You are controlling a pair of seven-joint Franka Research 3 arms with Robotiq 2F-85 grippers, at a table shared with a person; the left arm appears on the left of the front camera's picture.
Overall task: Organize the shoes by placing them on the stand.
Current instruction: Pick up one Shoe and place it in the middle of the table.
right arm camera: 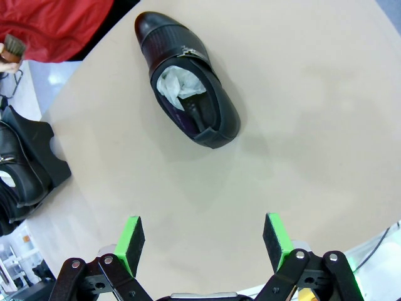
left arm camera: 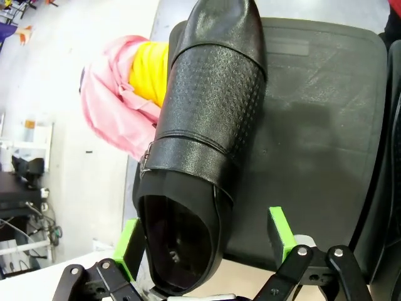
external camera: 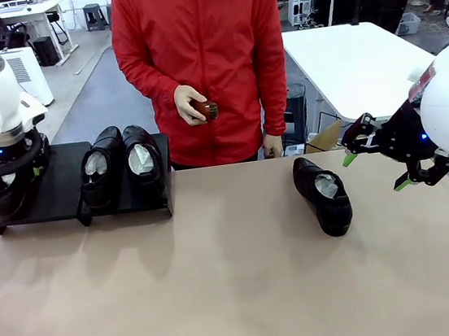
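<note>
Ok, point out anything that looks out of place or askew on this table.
One shoe lies alone on the bare table, apart from the stand, angled rather than squared to the edge. Two shoes sit side by side on the stand. The shoe between the left gripper's open fingers lies at the stand's edge, its heel overhanging.

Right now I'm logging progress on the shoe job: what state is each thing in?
Two glossy black leather shoes: side by side on the matte-black stand.
Third black shoe: on stand, between left pincer fingers, open.
Fourth black shoe: on table.
Right pincer: open, empty.
Small brown brush: in person's hand.
</note>
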